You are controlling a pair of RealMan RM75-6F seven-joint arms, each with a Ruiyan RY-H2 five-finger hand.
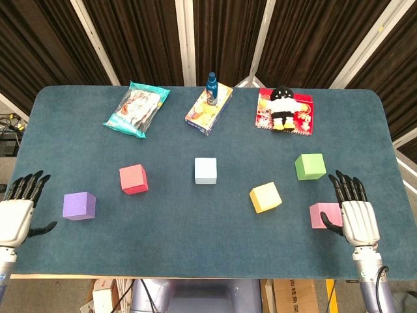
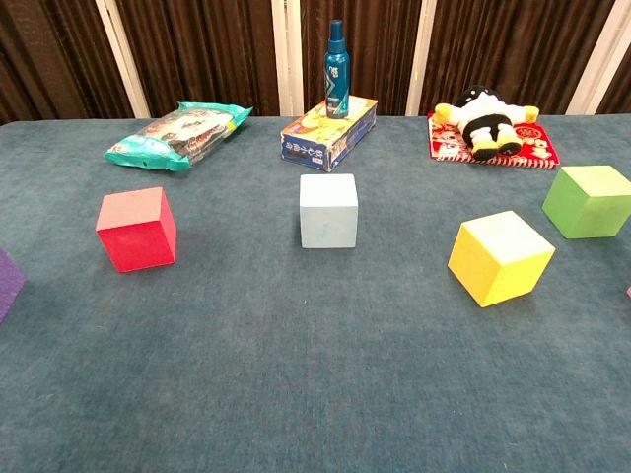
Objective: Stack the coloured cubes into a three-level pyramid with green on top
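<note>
Cubes lie scattered and apart on the blue table (image 1: 195, 228), none stacked yet. My left hand (image 1: 16, 212) moves open above the near left edge, fingers spread, holding nothing, with the purple cube (image 1: 79, 205) near it. My right hand (image 1: 356, 215) is open too, fingers spread, its thumb just beside the pink cube (image 1: 322, 214); I cannot tell whether they touch. From left to right across the middle I see the red cube (image 1: 133, 178), pale blue cube (image 1: 205, 170), yellow cube (image 1: 266, 197) and green cube (image 1: 310, 166). Neither hand shows in the chest view.
</note>
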